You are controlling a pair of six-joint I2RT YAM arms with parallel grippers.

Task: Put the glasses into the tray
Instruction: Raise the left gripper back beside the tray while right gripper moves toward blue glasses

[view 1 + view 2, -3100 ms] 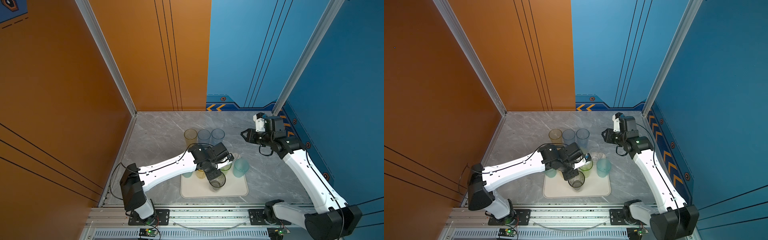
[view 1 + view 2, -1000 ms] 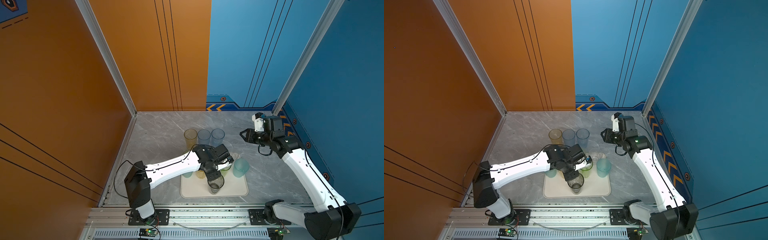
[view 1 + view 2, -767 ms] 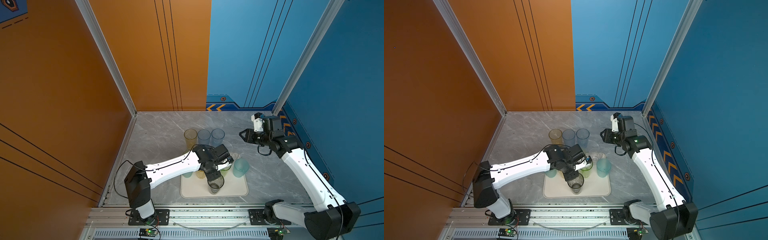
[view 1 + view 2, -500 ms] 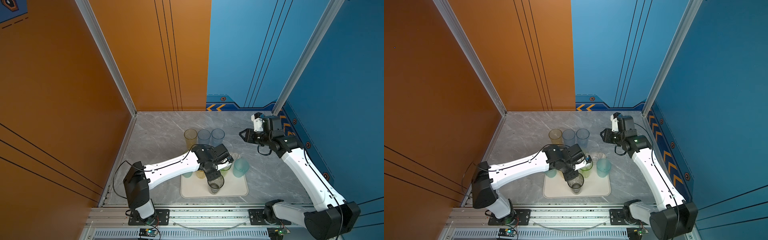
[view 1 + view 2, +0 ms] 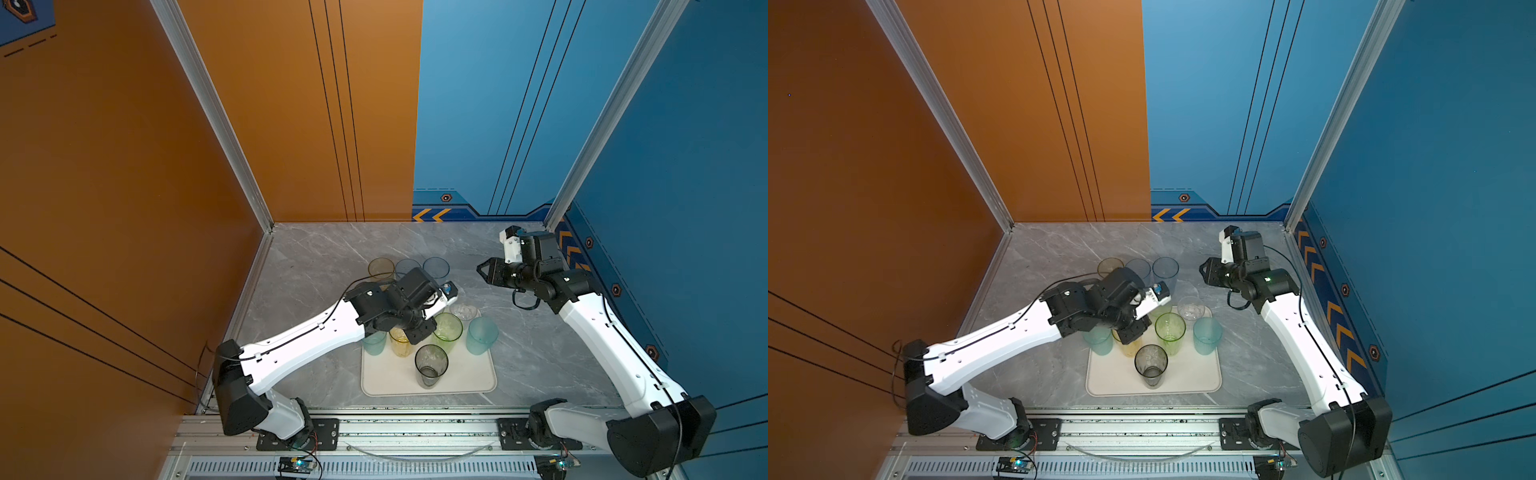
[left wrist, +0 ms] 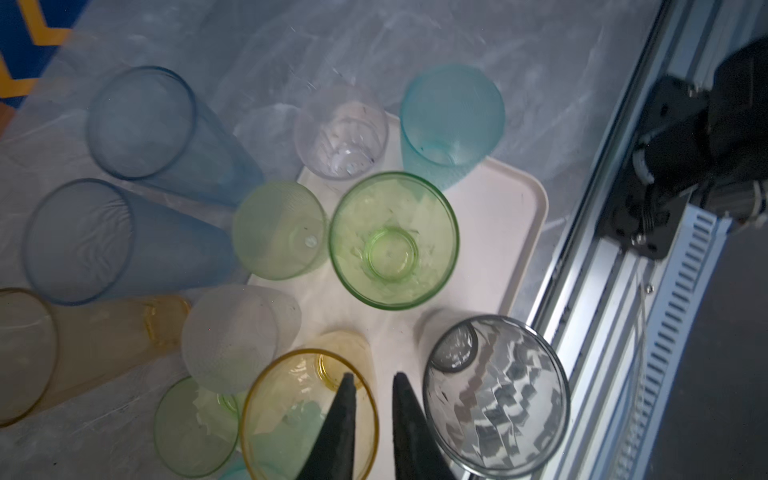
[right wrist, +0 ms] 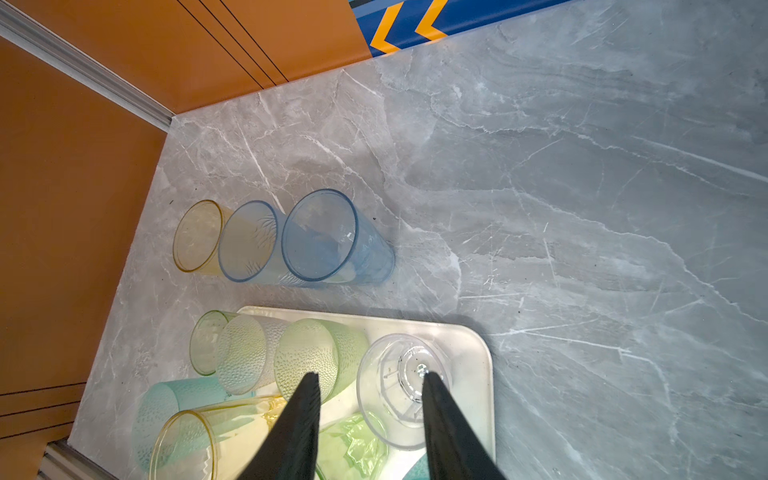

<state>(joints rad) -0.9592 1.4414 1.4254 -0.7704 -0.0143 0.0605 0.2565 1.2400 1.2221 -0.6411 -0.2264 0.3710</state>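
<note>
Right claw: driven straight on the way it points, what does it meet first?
Most likely the clear short glass at the tray's corner, straight ahead of the right claw; depth is unclear from the wrist view.

Grey marble-patterned worktop (image 7: 582,208): smooth, low sheen. Cream-white rectangular tray (image 6: 490,232): matt, looks like plastic. Smoky grey faceted tumbler (image 6: 494,399) and green faceted tumbler (image 6: 394,241): translucent, glossy, facets catching light; glass or plastic cannot be told. Teal tall tumbler (image 6: 453,116): pebbled, frosted wall. Blue tall tumbler (image 7: 332,237): smooth, clear-walled. Silver base rail (image 6: 602,291): ribbed bare metal. White arm shells (image 5: 299,345): smooth glossy plastic.
</note>
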